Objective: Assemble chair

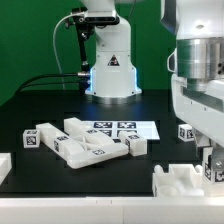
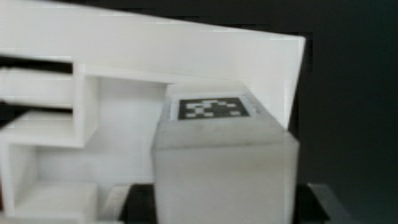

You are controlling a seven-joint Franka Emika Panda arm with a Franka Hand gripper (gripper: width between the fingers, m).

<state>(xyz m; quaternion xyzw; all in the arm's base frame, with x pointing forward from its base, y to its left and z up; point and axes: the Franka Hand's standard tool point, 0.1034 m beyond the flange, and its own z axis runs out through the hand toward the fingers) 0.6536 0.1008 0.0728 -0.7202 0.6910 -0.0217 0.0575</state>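
Observation:
My gripper [image 2: 233, 206] is shut on a chunky white chair block [image 2: 222, 150] with a square tag [image 2: 214, 108] on its far end. The dark fingers [image 2: 150, 205] sit against both of its sides. Just beyond the block is a larger white chair part [image 2: 125, 80] with ribs and recesses; the block's end is at or against it. In the exterior view my gripper [image 1: 211, 166] is low at the right front, above a white ribbed part [image 1: 185, 180]. More tagged white chair parts [image 1: 85, 143] lie in a loose pile on the black table at the exterior view's left.
The marker board [image 1: 118, 128] lies flat behind the pile. The arm's base [image 1: 108, 60] stands at the back centre with cables beside it. A small white tagged block [image 1: 4, 165] sits at the exterior view's far left edge.

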